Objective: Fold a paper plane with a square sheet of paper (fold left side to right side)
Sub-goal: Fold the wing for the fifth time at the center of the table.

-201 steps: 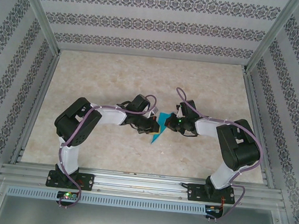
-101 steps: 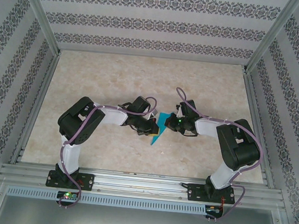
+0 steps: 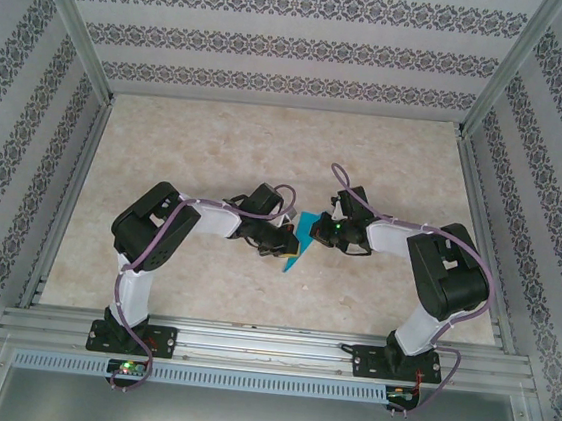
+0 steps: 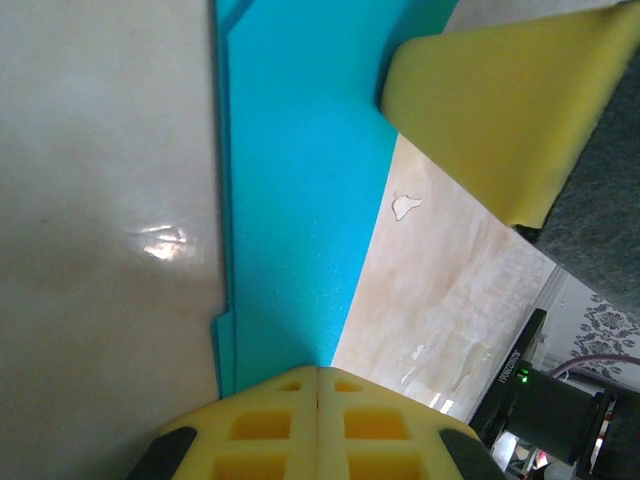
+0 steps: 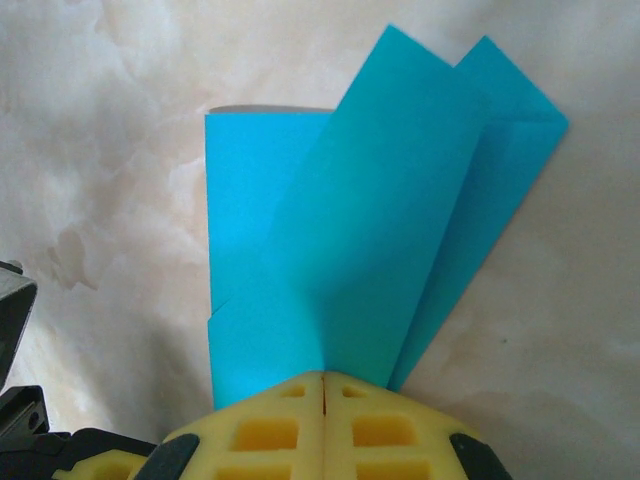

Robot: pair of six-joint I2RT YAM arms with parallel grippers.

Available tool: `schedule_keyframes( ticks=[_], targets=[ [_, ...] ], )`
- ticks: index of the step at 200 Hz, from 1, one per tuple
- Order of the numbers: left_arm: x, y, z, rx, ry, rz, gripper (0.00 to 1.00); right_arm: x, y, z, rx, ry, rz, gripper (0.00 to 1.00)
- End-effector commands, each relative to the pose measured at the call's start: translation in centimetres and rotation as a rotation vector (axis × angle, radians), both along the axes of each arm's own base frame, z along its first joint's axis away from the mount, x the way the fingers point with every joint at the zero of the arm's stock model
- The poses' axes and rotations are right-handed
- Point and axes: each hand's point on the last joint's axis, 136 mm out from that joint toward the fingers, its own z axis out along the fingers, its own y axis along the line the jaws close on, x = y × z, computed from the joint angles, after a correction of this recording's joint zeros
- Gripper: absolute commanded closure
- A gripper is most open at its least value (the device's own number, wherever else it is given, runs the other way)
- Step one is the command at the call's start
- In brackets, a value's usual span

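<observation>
The square sheet of paper is teal-blue and folded into a narrow layered shape with a point toward the near edge, lying mid-table between both arms. My left gripper is shut, and its yellow tips rest on the narrow end of the paper. My right gripper is shut at the opposite side. In the right wrist view a darker, raised flap of the paper runs into its closed tips. One of its yellow fingers overlaps the paper's far edge.
The beige marbled table is boxed in by patterned walls with aluminium rails on both sides and a rail along the near edge. The two arm bases stand on that near rail.
The left arm has edged slightly right toward the paper. The right arm and the paper have stayed almost still, and both grippers have stayed shut.
</observation>
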Motion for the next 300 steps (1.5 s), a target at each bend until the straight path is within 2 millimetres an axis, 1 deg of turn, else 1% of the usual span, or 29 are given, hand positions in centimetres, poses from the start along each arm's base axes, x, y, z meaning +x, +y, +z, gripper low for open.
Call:
schedule_keyframes(
  ticks=[1, 15, 31, 47, 58, 80, 108, 145, 182, 211, 240, 262, 284, 300],
  targets=[
    [-2.0, 2.2, -4.2, 0.16, 0.04, 0.002, 0.98, -0.6, -0.1, 1.0, -0.019, 0.007, 0.037, 1.0],
    [-2.1, 2.6, -4.5, 0.182, 0.039, -0.001, 0.99, 0.3, 0.3, 3.0, 0.013, -0.052, 0.052, 1.0],
    [-2.2, 2.8, -4.7, 0.203, 0.031, -0.004, 1.0, 1.0, 0.4, 4.8, 0.043, -0.107, 0.051, 1.0],
    [-2.3, 3.0, -5.0, 0.233, 0.025, -0.011, 1.0, 1.3, 0.3, 5.9, 0.075, -0.145, 0.044, 1.0],
    [-2.3, 3.0, -5.0, 0.248, 0.02, -0.016, 1.0, 1.0, 0.4, 6.3, 0.087, -0.159, 0.045, 1.0],
    [-2.3, 3.1, -5.0, 0.276, 0.01, -0.026, 1.0, 0.2, 0.3, 6.3, 0.106, -0.171, 0.046, 1.0],
    [-2.4, 3.4, -5.3, 0.318, -0.001, -0.041, 1.0, -1.1, 0.2, 5.7, 0.109, -0.181, 0.049, 1.0],
    [-2.5, 3.6, -5.4, 0.338, -0.003, -0.04, 1.0, -2.1, -0.4, 5.2, 0.093, -0.198, 0.049, 1.0],
    [-2.4, 3.6, -5.3, 0.346, -0.005, -0.033, 1.0, -2.4, -0.9, 5.0, 0.091, -0.205, 0.04, 1.0],
    [-2.5, 3.6, -5.3, 0.346, -0.006, -0.026, 1.0, -2.6, -1.0, 5.2, 0.107, -0.205, 0.032, 0.93],
    [-2.7, 3.6, -5.4, 0.347, -0.001, -0.015, 1.0, -2.6, -0.8, 5.3, 0.131, -0.203, 0.016, 0.91],
    [-3.0, 3.7, -5.7, 0.359, 0.011, 0.003, 1.0, -2.7, -0.4, 5.2, 0.15, -0.198, 0.018, 0.93],
    [-3.3, 3.7, -5.8, 0.367, 0.016, 0.01, 1.0, -2.8, 0.2, 4.9, 0.161, -0.188, 0.024, 1.0],
    [-3.5, 3.7, -5.9, 0.368, 0.02, 0.009, 1.0, -2.7, 0.5, 4.7, 0.164, -0.185, 0.023, 1.0]
  ],
)
